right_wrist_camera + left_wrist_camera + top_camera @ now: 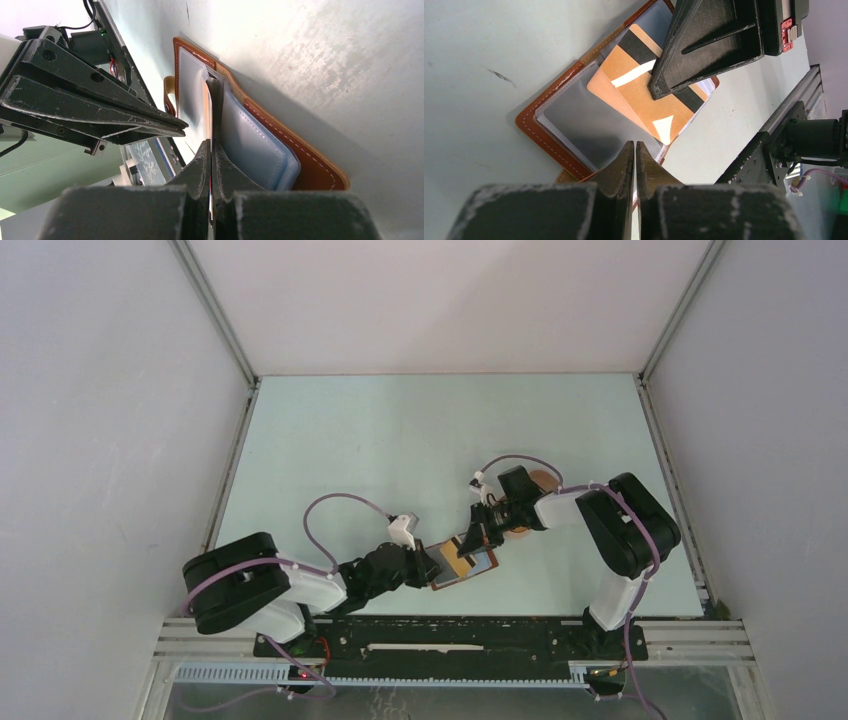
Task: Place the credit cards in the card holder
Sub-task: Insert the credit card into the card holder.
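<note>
The card holder (478, 564), a reddish-brown leather wallet with clear sleeves, lies open near the table's front edge; it also shows in the left wrist view (549, 142) and the right wrist view (312, 165). My right gripper (477, 539) is shut on a yellow-orange card (639, 92) with a black stripe, holding it slanted with its lower end in a sleeve. The card shows edge-on in the right wrist view (206, 102). My left gripper (431, 567) is shut on the holder's near edge (635, 146). A light blue card shows in the holder; the black and white cards are out of view.
A tan rounded object (541, 479) lies partly hidden under the right arm. The metal rail (450, 625) with the arm bases runs along the near edge, close in front of the holder. Grey walls stand left, right and back.
</note>
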`<state>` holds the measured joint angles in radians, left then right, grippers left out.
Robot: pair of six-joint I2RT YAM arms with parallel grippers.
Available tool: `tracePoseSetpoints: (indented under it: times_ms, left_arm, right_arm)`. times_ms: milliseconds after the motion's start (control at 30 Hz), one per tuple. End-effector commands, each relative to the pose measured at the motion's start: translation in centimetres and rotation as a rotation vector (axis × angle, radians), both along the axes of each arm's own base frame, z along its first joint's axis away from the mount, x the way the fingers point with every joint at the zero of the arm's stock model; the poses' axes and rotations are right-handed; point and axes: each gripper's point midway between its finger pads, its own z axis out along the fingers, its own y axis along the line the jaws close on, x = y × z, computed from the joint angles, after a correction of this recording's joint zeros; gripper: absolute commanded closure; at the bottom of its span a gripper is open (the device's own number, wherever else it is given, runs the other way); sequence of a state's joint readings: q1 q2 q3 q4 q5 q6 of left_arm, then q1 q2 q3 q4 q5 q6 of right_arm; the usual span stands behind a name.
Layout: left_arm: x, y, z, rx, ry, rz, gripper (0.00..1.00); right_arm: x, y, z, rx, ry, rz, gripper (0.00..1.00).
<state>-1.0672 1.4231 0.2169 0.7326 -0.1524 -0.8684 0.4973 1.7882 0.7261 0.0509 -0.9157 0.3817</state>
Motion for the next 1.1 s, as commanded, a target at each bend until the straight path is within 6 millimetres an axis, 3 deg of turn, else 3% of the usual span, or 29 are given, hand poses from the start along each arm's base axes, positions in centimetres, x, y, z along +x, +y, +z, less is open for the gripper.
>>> tracePoseSetpoints:
  times_ms: [0, 1067]
  left_arm:
    - [-0.05, 0.55, -0.32, -0.014, 0.009, 0.019, 0.93]
    - [-0.08, 0.86, -0.26, -0.058, 0.019, 0.04, 0.93]
  right_arm:
    - [0.4, -0.15, -0.19, -0.003, -0.021, -0.03, 1.0]
    - [0.47, -0.56, -1.03, -0.011, -0.032, -0.092, 1.0]
